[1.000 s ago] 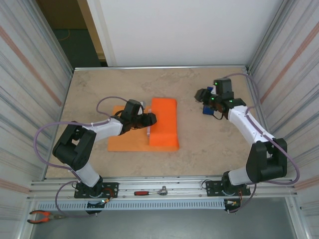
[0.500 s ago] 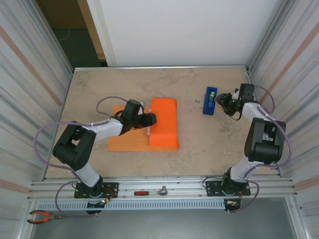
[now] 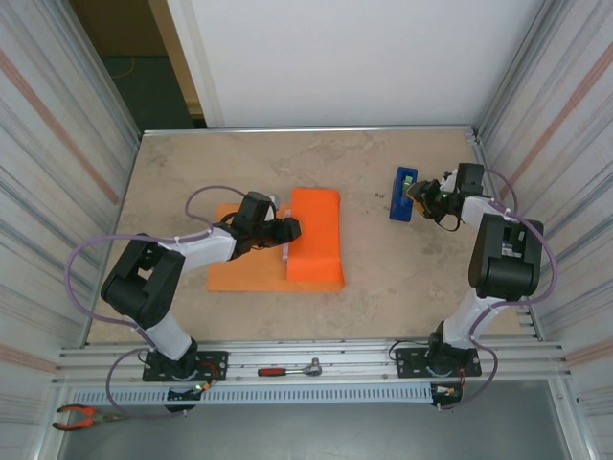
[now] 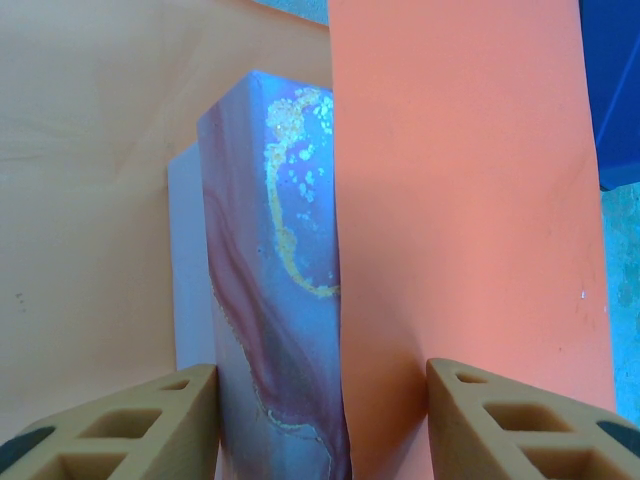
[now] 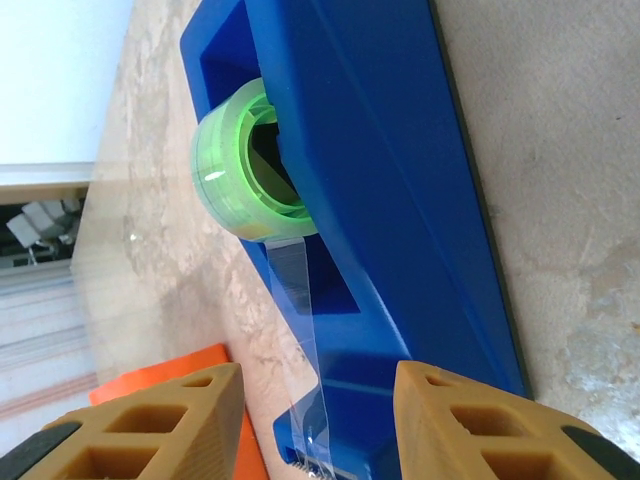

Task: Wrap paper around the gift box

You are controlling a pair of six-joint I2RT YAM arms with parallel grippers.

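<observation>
The orange paper point(image 3: 245, 270) lies flat mid-table, and its right part is folded up over the gift box point(image 3: 285, 255), of which a pale left edge shows. In the left wrist view the gift box point(image 4: 280, 300) shows a marbled blue-purple side, with the paper point(image 4: 470, 200) laid over it. My left gripper point(image 3: 290, 229) point(image 4: 322, 372) is part open across that box edge, one finger on the box and the other on the paper. My right gripper point(image 3: 420, 195) point(image 5: 320, 372) stands open at the blue tape dispenser point(image 3: 403, 193) point(image 5: 400, 180), its fingers either side of the clear tape strip point(image 5: 300, 300).
A green tape roll point(image 5: 240, 170) sits in the dispenser. Corrugated walls close in the left and right sides. A red-handled ratchet point(image 3: 292, 369) lies on the front rail, and pliers point(image 3: 81, 415) lie at the bottom left.
My right arm has pulled back from over the dispenser to its right side, the gripper now faces the dispenser, and its jaws have narrowed. The left arm, box and paper have not moved.
</observation>
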